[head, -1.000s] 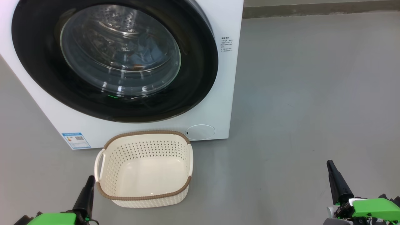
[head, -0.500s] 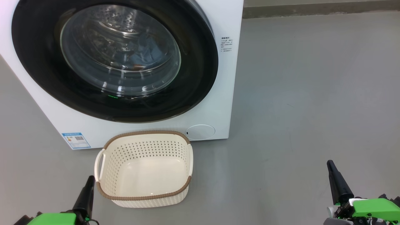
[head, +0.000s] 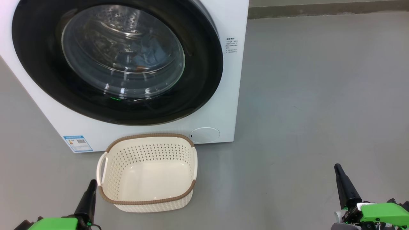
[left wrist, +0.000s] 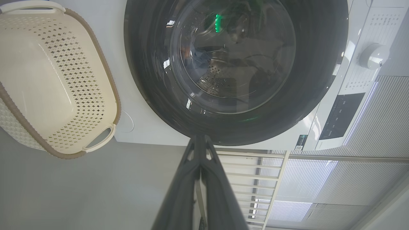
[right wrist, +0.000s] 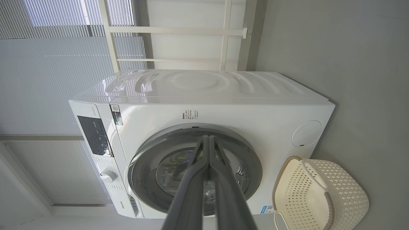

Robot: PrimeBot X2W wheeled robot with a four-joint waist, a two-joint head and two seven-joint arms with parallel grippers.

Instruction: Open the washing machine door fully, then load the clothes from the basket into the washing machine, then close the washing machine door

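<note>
Pretty sure I'm at the finish line here. The washing machine door looks pushed flush against the front of the washing machine, so I'd call it closed. Through the glass I can make out the clothes lying in the drum: blue fabric with a bit of orange-brown. I can't pick out the cream piece through the reflections, so no promises on that one. The basket sits on the floor just in front of the machine, below the door, and there's nothing in it but bare bottom. The left gripper is parked just beside the basket's left handle with its fingers pressed together, holding nothing. The right gripper is well off to the right over bare floor, also pinched together and empty-handed. By my read, there's nothing left to do.
</note>
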